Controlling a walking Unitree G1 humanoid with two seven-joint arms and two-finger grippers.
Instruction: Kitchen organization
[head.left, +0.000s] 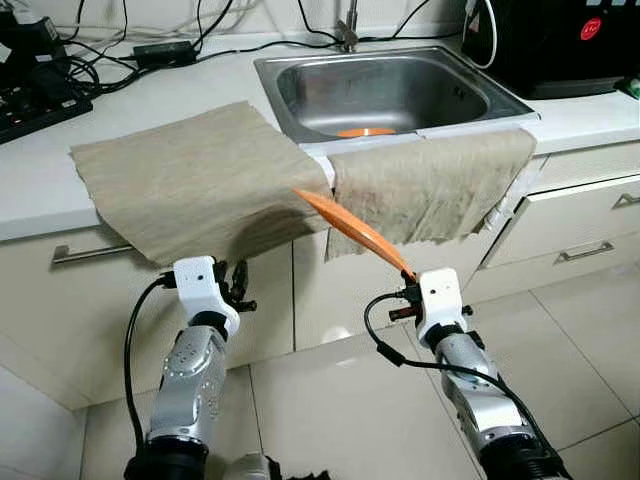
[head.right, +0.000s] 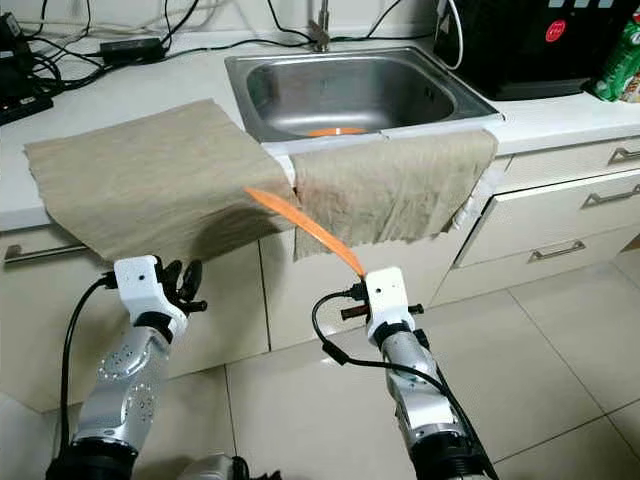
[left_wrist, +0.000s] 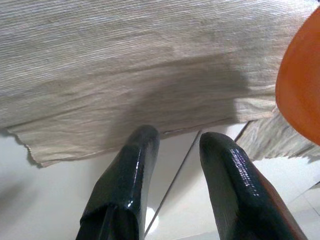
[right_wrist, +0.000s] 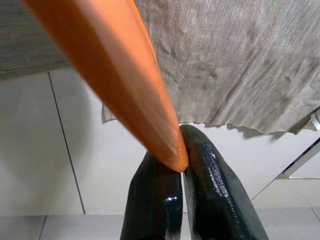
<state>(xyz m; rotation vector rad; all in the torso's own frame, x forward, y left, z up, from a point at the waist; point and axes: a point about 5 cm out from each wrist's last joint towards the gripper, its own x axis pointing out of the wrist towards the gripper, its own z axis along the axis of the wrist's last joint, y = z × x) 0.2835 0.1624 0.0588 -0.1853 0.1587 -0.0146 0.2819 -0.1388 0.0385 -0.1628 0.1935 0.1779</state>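
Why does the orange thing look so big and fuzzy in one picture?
In the right wrist view the long flat orange plastic piece sits right against the lens, so it looks huge and soft-edged, while the right claw pinching its tip gleams with glare. In the left eye view it looks thin and sharp, and the beige woven cloth shows a dark shadow near its lower edge.

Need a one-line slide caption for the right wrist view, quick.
Right gripper shut on the edge of an orange plate, held in front of a beige cloth draped over the counter edge.
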